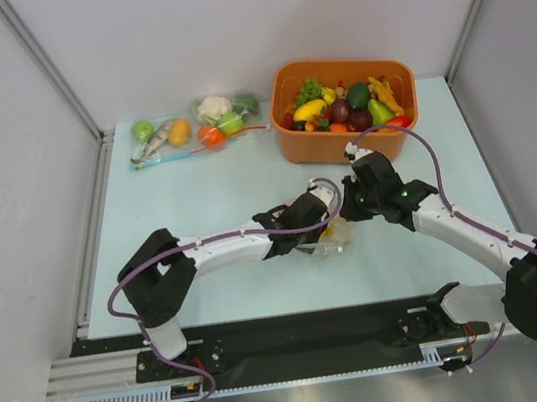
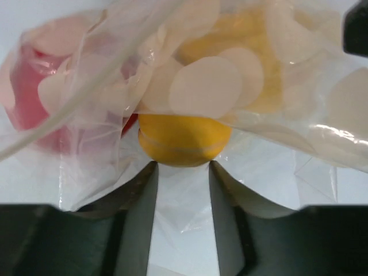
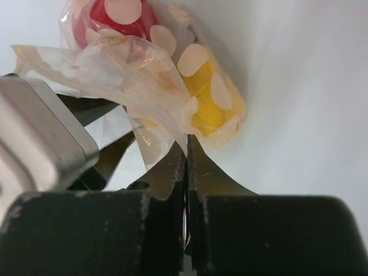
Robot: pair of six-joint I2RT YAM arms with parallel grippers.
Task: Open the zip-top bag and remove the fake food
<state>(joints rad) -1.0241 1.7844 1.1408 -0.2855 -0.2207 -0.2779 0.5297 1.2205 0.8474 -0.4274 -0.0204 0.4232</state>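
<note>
The zip-top bag [image 1: 336,237] is clear crinkly plastic printed with white dots and lies mid-table between my two grippers. In the left wrist view the bag [image 2: 276,115] drapes over a yellow-orange fruit [image 2: 183,144], with a second yellow one [image 2: 270,100] behind and the round red one [image 2: 31,109] at left. My left gripper [image 2: 183,172] is open, its fingertips just short of the near yellow fruit, with plastic film lying between the fingers. My right gripper [image 3: 187,141] is shut on a fold of the bag [image 3: 144,80]; the red [image 3: 103,17] and yellow [image 3: 207,109] fruits lie beyond it.
An orange basket [image 1: 341,146] full of fake fruit and vegetables stands at the back right. Two other clear bags [image 1: 164,141] [image 1: 226,118] with toy food lie at the back left. Grey walls close in the table on both sides.
</note>
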